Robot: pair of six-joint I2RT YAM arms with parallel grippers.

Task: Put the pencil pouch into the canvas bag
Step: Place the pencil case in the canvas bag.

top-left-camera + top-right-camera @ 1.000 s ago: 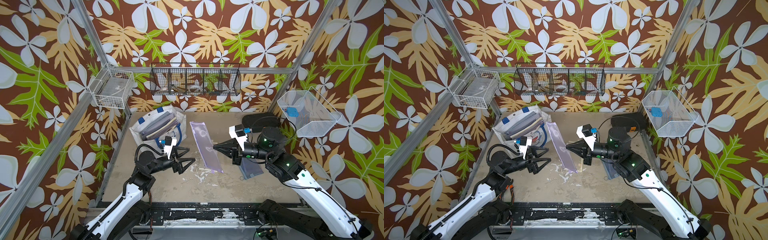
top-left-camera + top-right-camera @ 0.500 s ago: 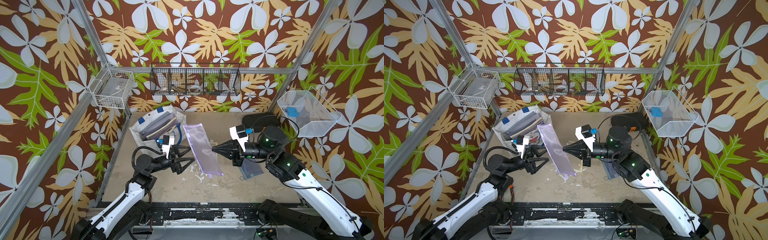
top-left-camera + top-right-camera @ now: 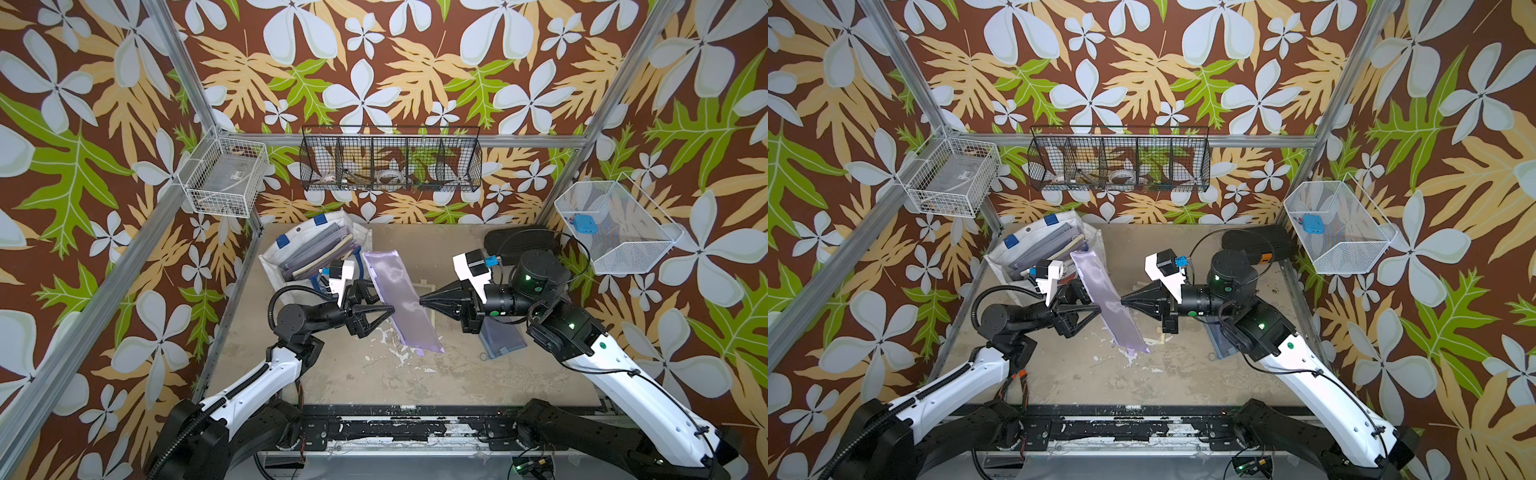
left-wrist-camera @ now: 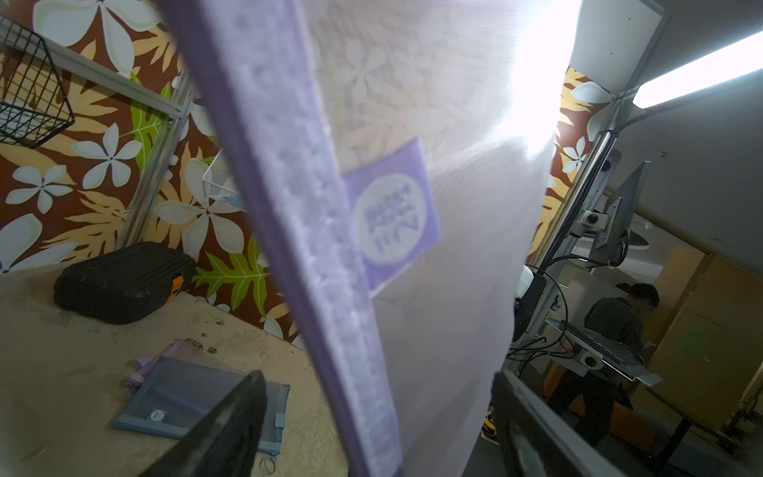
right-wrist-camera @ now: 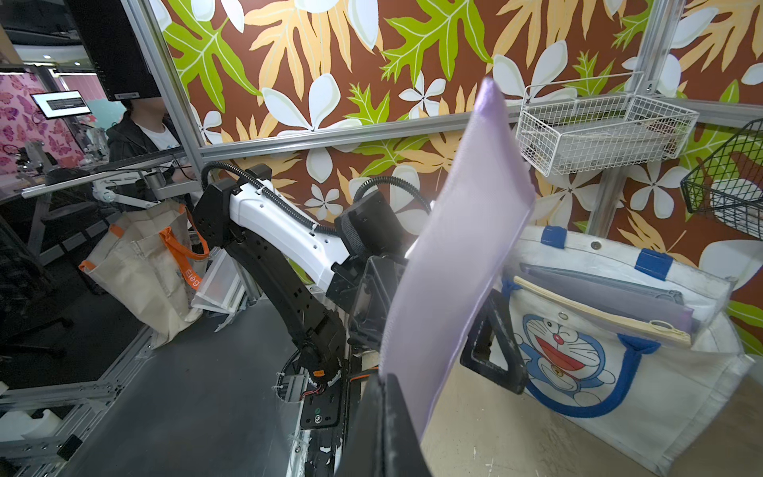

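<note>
Beside the canvas bag (image 5: 681, 396) with its cartoon cat (image 5: 565, 351), my right gripper (image 3: 423, 300) pinches the pencil pouch (image 3: 401, 299), its label (image 4: 392, 214) too blurred to read, and my left gripper (image 3: 382, 300) has jaws spread around it.

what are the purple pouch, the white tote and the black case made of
The pencil pouch: likely thin lilac nylon mesh, satiny; the wallpaper shows through it. The canvas bag: white woven cotton-like cloth, creased and scuffed. The black case: probably a moulded hard shell, ribbed, dull sheen.

Blurred, cropped both ends in left wrist view: pencil pouch (image 4: 433, 309). Half hidden under right arm (image 3: 557, 324): grey pouch (image 3: 503, 338).
</note>
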